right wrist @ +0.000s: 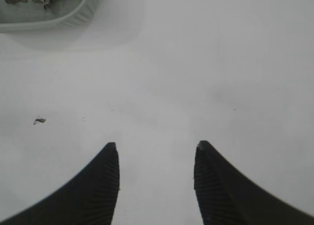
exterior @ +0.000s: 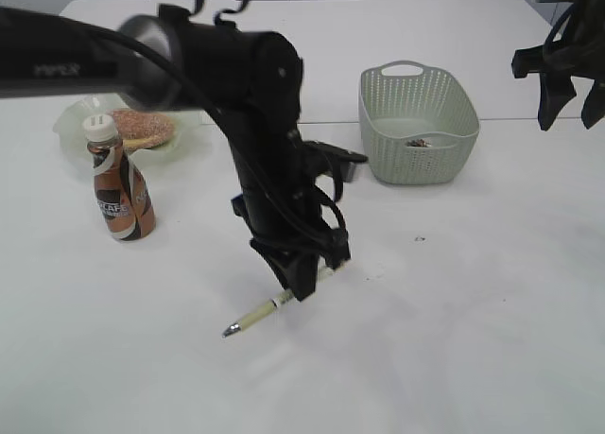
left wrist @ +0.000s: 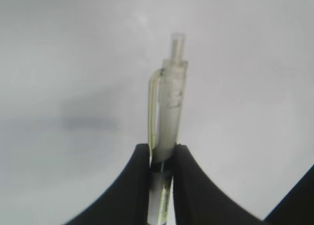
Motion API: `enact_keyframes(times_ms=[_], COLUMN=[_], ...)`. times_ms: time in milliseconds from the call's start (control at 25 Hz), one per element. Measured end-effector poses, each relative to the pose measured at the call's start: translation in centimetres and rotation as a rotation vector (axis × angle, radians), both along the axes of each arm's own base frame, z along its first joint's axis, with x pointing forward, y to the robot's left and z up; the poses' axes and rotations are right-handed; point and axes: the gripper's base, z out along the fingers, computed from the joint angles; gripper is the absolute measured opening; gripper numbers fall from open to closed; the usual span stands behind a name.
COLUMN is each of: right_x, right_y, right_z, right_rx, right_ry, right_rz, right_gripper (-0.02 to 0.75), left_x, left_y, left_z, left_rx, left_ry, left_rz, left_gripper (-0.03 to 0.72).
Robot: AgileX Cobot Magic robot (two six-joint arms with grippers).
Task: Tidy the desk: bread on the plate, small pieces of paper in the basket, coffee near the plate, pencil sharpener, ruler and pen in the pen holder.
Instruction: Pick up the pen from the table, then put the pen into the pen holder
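Desk (exterior: 492, 292): large white flat top, smooth, matt w/ soft sheen. Pen (left wrist: 169, 122): slim translucent frosted plastic barrel, glossy. Basket (exterior: 419, 122): sage-green perforated plastic tub, matt. Coffee (exterior: 121, 190): small plastic bottle, glossy brown-cream label. Right gripper (right wrist: 157, 181) pads (right wrist: 109, 181): black, finely ribbed.

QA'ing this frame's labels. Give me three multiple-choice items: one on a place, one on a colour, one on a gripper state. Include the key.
1. Where is the bread?
A. on the plate
B. in the basket
C. on the bare desk

2. What colour is the coffee cap?
A. red
B. white
C. black

3. What is the left gripper doing?
A. hanging open, empty
B. shut on the pen
C. shut on the coffee

Key: 1 A, the bun lies in the green dish; 2 B, the cap shows white; 3 B, both jaws clamp the barrel.
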Motion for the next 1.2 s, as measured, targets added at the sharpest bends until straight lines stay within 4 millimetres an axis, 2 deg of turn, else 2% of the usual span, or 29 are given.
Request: enact_keyframes(times_ms=[120, 240, 360, 480, 720, 800, 920, 1000, 1200], right_x=[0.0, 0.0, 0.0, 0.0, 0.0, 0.0, 0.0, 0.0, 0.0], right_y=[0.1, 0.1, 0.2, 0.2, 0.2, 0.2, 0.2, 0.2, 0.2], right_z=[0.0, 0.0, 0.0, 0.0, 0.0, 0.0, 0.0, 0.0, 0.0], right_rx=[0.007, 0.012, 0.018, 0.021, 0.023, 0.023, 0.023, 0.025, 0.025], right_ry=[0.0, 0.0, 0.001, 0.001, 0.001, 0.001, 0.001, 0.001, 0.001], right_rz=[-0.001, -0.001, 0.0, 0.0, 0.0, 0.0, 0.0, 0.0, 0.0], right_gripper=[0.365, 0.365, 0.365, 0.365, 0.365, 0.365, 0.365, 0.365, 0.365], left_x=[1.5, 2.1, 1.0, -0.2, -2.9, -3.7, -3.6, -3.1, 0.0], left_y=[2.6, 4.3, 5.3, 6.4, 9.2, 10.1, 10.7, 10.6, 9.0], left_z=[2.2, 3.4, 4.0, 4.5, 5.8, 5.7, 5.7, 6.4, 9.1], left_rx=[-0.011, -0.004, 0.009, -0.041, -0.263, -0.331, -0.422, -0.481, -0.629], left_ry=[0.007, -0.013, -0.021, -0.102, -0.47, -0.589, -0.753, -0.849, -1.076], left_rz=[0.111, 0.145, 0.15, 0.181, 0.286, 0.325, 0.367, 0.388, 0.41], left_gripper=[0.071, 0.071, 0.071, 0.071, 0.071, 0.071, 0.071, 0.071, 0.071])
